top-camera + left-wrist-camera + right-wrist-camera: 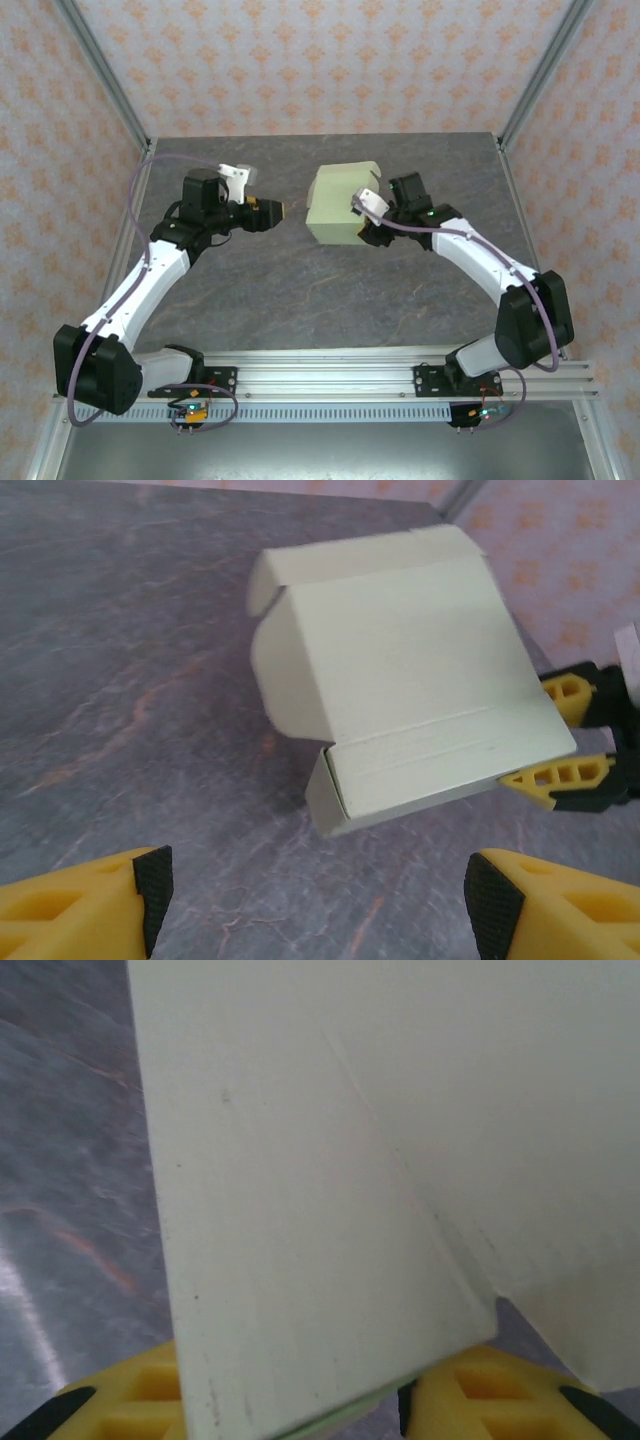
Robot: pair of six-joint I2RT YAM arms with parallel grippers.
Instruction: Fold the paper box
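at mid-table, the right gripper pinches the paper box by its edge, offering loose flaps to the left gripper, jaws spread, just clear.

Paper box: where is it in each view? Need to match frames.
Top external: paper box centre-right, at the right claw.
Left wrist: upper centre, tilted.
Right wrist: close up, centre to right.
Shared landmark: right claw's yellow fingers pinching the box's edge.

Pale-green thin-card paper box, partly folded into hollow shell, end flaps loose, tilted, right of surface centre.
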